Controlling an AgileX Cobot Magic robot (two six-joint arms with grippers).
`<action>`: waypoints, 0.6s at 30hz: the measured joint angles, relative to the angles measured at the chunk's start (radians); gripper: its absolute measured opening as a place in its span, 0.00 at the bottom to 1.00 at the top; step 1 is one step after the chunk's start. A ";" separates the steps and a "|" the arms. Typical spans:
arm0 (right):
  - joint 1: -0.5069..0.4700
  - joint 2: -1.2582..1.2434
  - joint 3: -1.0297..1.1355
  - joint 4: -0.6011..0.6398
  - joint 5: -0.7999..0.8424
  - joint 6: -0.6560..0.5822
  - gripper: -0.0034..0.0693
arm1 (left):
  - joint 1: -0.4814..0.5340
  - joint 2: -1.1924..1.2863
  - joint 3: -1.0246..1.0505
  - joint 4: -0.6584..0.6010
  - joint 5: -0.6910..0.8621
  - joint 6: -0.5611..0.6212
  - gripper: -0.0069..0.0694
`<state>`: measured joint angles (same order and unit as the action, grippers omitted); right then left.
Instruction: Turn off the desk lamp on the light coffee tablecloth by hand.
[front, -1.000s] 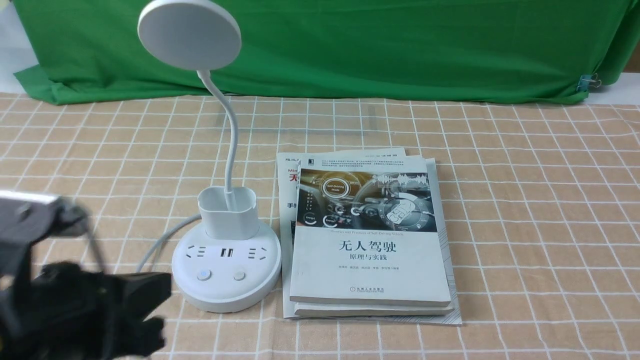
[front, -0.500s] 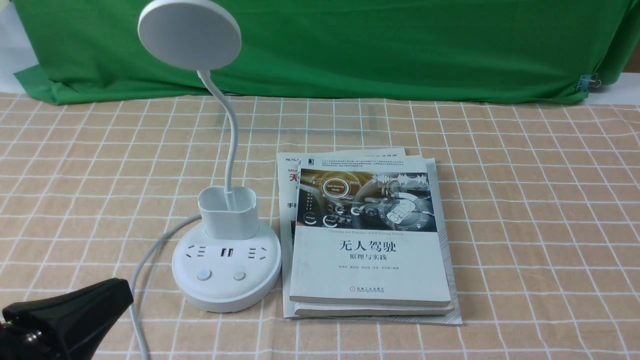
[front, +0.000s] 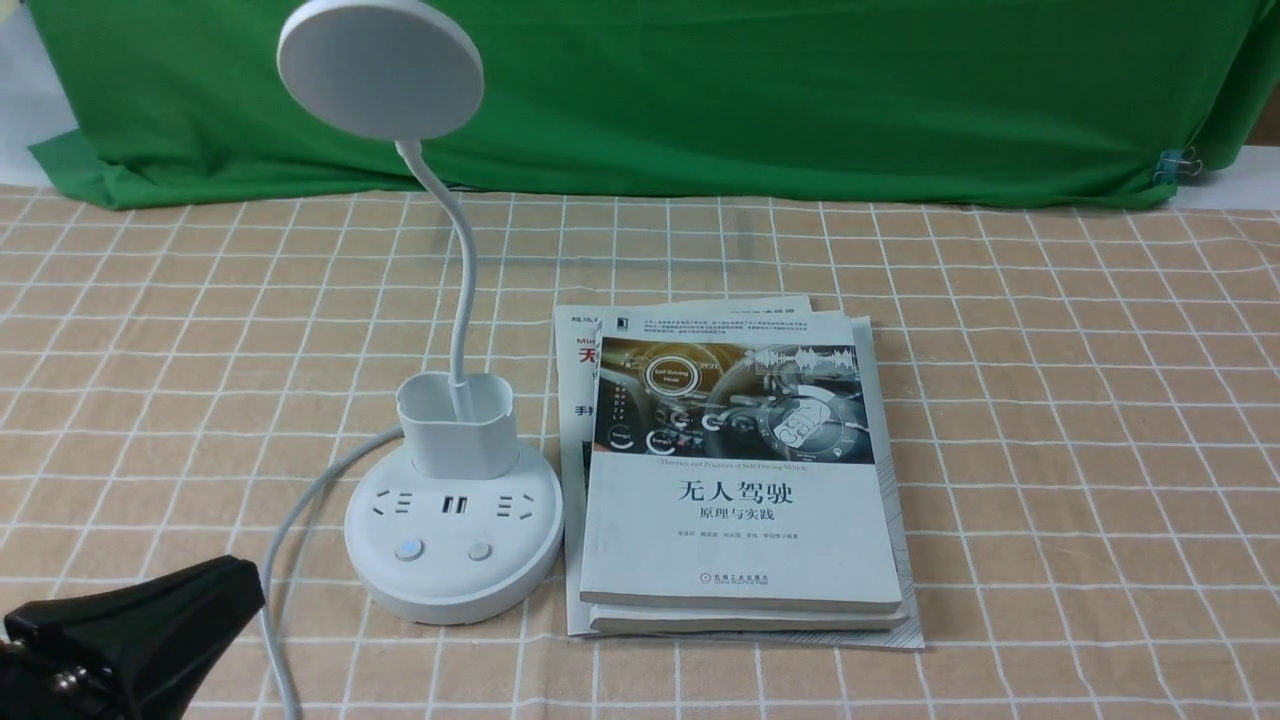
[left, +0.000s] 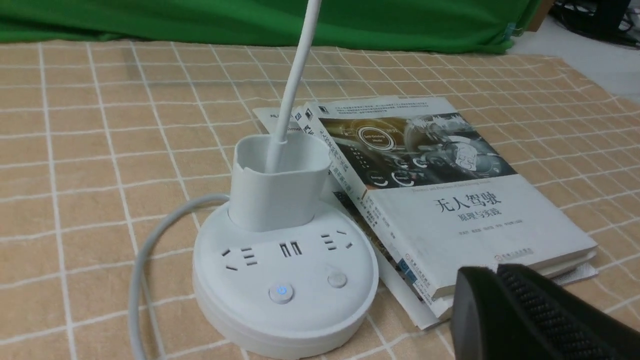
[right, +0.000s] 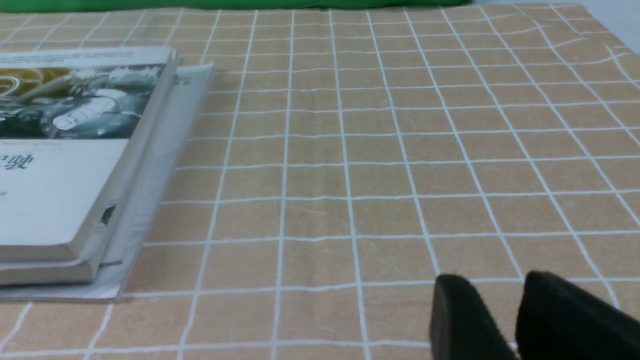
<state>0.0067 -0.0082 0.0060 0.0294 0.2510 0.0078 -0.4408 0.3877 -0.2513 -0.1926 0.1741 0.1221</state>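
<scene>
The white desk lamp (front: 453, 545) stands on the light coffee tablecloth (front: 1050, 400), its disc head (front: 380, 68) raised at the far left on a thin neck. On the round base, the left button (front: 407, 549) glows blue and the right button (front: 479, 550) is plain. My left gripper (front: 235, 590) is shut and empty, well above the table at the near left, apart from the base, with its tip pointing toward it. The left wrist view shows the base (left: 240, 310), the glowing button (left: 280, 292) and the shut left gripper (left: 492, 272). My right gripper (right: 492, 279) is slightly open over bare cloth.
A stack of books (front: 740, 480) lies right beside the lamp base, on its right. The lamp's white cord (front: 290, 520) loops on the cloth between my left gripper and the base. A green backdrop cloth (front: 750, 90) hangs at the far edge.
My left arm has pulled back toward the near left corner, away from the lamp base. Over the last half second it has barely moved. The lamp has not moved.
</scene>
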 joint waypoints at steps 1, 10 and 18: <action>0.000 0.000 0.000 0.000 0.000 0.000 0.38 | 0.002 -0.007 0.006 0.011 -0.002 0.011 0.11; 0.000 0.000 0.000 0.000 0.000 0.000 0.38 | 0.315 -0.218 0.160 0.036 -0.024 0.045 0.10; 0.000 0.000 0.000 0.000 0.000 0.000 0.38 | 0.459 -0.377 0.256 0.029 0.059 -0.013 0.10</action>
<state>0.0067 -0.0082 0.0060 0.0294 0.2510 0.0078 0.0178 0.0108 0.0051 -0.1641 0.2327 0.1095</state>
